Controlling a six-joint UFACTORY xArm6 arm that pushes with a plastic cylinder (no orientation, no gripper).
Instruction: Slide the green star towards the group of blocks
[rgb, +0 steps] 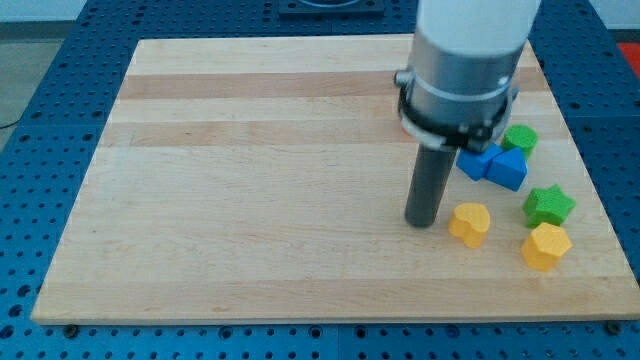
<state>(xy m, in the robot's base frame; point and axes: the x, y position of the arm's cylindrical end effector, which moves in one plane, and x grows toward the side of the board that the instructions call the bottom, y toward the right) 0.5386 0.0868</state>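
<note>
The green star (548, 205) lies near the board's right edge, below the blue blocks. My tip (421, 221) rests on the board left of the yellow heart (470, 223), well to the left of the green star. Two blue blocks (496, 165) sit together under the arm's body, with a green block (520, 139) at their upper right. A yellow hexagon (546, 246) lies just below the green star. A red block edge (404, 124) peeks out behind the arm; most of it is hidden.
The wooden board (250, 180) lies on a blue perforated table (40, 120). The arm's wide grey and white body (462, 70) covers the board's upper right part.
</note>
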